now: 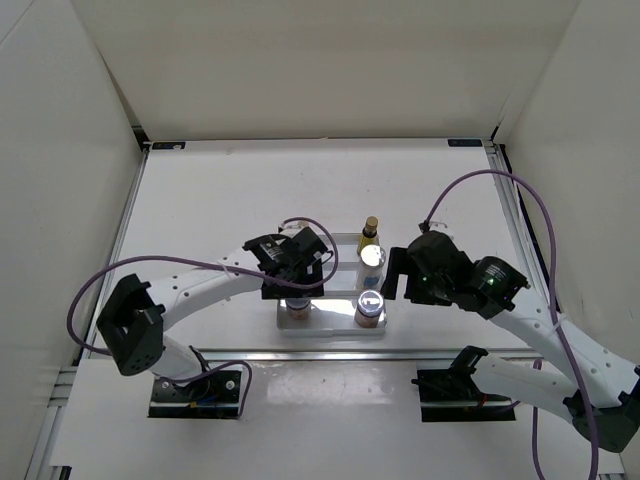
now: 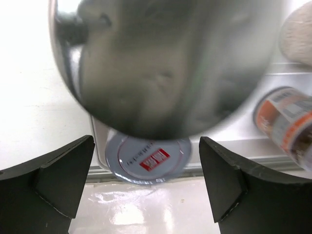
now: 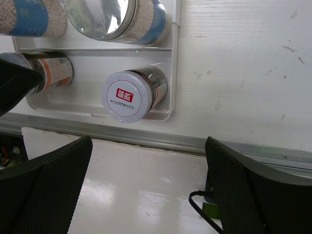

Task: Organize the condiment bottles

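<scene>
Left gripper [image 2: 146, 144]: jaws spread wide, one on either side of the silver cap [image 2: 165, 68] that fills the upper part of the left wrist view; no pinch on it can be seen. Right gripper [image 3: 148, 144]: jaws likewise spread with nothing between them, standing just beside the right edge of the white stepped tray [image 1: 333, 303] at the centre of the top view. Tray contents, by size: the left white bottle [image 3: 29, 17] and the right white bottle [image 1: 372, 256] stand side by side on the step behind the front one. One amber bottle [image 1: 370, 232] stands upright at the back right. The right pinkish jar [image 1: 370, 305] and the left pinkish jar [image 1: 297, 307] occupy the front step. Five bottles are therefore seated in the tray. A second amber bottle cannot be located, since the left arm covers the back left position. Judged status: nearly complete. What remains is to confirm that position and to clear both arms.
</scene>
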{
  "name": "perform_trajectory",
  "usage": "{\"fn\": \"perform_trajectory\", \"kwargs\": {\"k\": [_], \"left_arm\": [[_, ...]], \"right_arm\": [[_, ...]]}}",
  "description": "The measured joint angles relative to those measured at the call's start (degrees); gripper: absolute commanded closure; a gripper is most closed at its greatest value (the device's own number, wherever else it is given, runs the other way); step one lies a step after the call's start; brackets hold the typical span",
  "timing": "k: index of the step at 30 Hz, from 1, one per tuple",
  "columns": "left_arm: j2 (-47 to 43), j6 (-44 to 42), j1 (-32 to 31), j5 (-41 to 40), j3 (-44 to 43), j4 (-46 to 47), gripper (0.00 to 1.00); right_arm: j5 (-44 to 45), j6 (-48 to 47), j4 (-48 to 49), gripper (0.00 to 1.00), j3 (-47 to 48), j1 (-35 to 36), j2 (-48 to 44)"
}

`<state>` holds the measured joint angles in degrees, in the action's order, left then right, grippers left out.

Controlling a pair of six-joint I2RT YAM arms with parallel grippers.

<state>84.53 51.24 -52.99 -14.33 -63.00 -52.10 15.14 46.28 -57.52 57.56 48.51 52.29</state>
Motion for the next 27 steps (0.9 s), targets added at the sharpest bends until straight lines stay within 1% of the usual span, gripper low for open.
{"fn": "perform_trajectory", "kwargs": {"k": [6, 11, 13, 15, 20, 24, 27], "left_arm": [[-3.89, -1.86, -0.02, -0.15, -6.21, -4.42, 0.00], [-13.29, -5.03, -0.02, -3.30, -9.81, -7.63, 0.00], [-17.49, -7.02, -0.02, -6.58, -10.75, -8.63, 0.00], [-21.16, -9.31, 0.26, -11.91, -12.37, -10.69, 0.00], [-27.63, -17.73, 3.32, -24.48, -14.23, -12.28, 0.00], [-29.35, -21.97, 5.62, -33.77, -12.76, -11.41, 0.00], [-28.52, -22.84, 7.91, -36.94, -8.46, -10.29, 0.00]], "right_arm": [[0.66, -2.84, -4.35, 0.00, 4.59, 0.00, -0.04], [4.35, -4.90, -9.14, 0.00, 10.27, 0.00, -1.38], [6.29, -5.77, -10.99, 0.00, 11.54, 0.00, -2.34], [8.59, -6.47, -13.57, 0.00, 13.11, 0.00, -2.86], [15.26, -7.80, -17.40, 0.00, 15.78, 0.00, -2.86], [19.78, -10.08, -18.64, 0.00, 15.82, 0.00, -2.71], [21.73, -11.98, -18.53, 0.00, 14.71, 0.00, -2.27]]}}
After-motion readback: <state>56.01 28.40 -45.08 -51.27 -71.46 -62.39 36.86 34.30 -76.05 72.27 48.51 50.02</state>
